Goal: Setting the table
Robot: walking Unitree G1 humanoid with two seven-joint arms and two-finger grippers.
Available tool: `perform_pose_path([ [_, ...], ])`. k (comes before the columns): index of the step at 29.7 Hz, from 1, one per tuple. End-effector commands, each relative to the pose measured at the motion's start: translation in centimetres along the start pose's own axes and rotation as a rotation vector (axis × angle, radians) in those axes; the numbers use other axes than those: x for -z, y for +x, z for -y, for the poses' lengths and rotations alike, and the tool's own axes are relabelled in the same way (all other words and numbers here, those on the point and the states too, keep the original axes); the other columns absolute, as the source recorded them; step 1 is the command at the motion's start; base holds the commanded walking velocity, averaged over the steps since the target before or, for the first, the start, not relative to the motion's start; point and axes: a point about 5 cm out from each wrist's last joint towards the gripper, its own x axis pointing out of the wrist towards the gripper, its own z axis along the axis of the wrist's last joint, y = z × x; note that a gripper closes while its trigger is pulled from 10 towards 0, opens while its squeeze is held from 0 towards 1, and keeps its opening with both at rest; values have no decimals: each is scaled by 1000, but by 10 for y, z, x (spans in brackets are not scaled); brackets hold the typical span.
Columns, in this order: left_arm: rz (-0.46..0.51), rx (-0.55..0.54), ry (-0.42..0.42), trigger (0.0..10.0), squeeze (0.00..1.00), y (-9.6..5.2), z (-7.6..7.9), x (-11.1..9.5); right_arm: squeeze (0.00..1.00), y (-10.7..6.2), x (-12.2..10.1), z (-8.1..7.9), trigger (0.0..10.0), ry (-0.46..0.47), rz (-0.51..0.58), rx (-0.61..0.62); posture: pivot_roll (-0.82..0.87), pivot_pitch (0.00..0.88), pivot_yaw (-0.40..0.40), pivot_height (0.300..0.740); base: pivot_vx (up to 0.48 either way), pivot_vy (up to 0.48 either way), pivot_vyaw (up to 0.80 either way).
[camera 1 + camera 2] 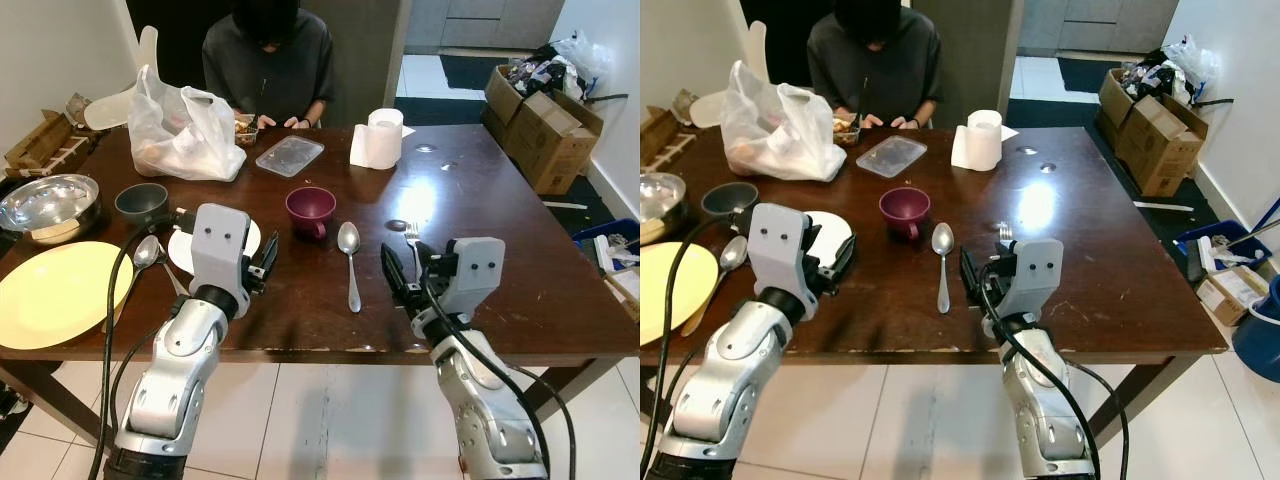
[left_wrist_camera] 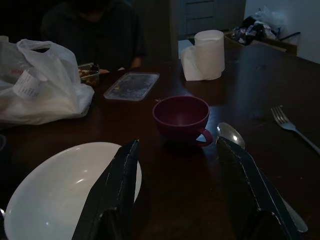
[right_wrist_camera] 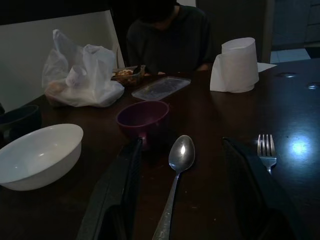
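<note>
A maroon cup (image 1: 311, 210) stands mid-table with a spoon (image 1: 349, 260) and a fork (image 1: 412, 240) lying to its right. A white bowl (image 1: 182, 248) sits left of the cup, and a yellow plate (image 1: 60, 290) lies at the near left edge beside a second spoon (image 1: 145, 252). My left gripper (image 1: 264, 258) hovers open at the bowl's right side, holding nothing. My right gripper (image 1: 396, 272) is open low over the table, between the spoon (image 3: 177, 165) and the fork (image 3: 266, 150), its fingers (image 3: 117, 190) empty.
A person (image 1: 268, 60) sits at the far side of the table. On the table are a white plastic bag (image 1: 185, 130), a clear container (image 1: 289, 155), a paper roll (image 1: 380, 138), a dark grey bowl (image 1: 141, 202) and a metal bowl (image 1: 45, 205). Cardboard boxes (image 1: 545, 125) stand on the floor at right.
</note>
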Motion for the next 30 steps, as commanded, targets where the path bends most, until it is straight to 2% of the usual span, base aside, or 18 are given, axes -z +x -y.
perform_pose_path([
  [1,-9,-5,-3,10000,0,0,1,5,0,1,-1,-1,10000,-6,-7,-6,-34,0,90,740,0,0,0],
  [11,-28,13,-2,10000,0,1,4,12,0,-3,-1,-1,10000,-7,-8,1,-54,0,105,740,0,0,0],
  [14,-8,18,-15,10000,0,4,3,5,0,-2,1,-1,10000,-4,-14,8,-67,0,107,740,0,0,0],
  [23,12,28,-54,10000,0,4,5,1,0,-2,1,0,10000,-4,-18,5,-49,0,100,740,0,0,0],
  [30,23,26,-35,10000,0,4,3,1,0,1,1,-4,10000,4,-10,-2,-48,0,105,740,0,0,0],
])
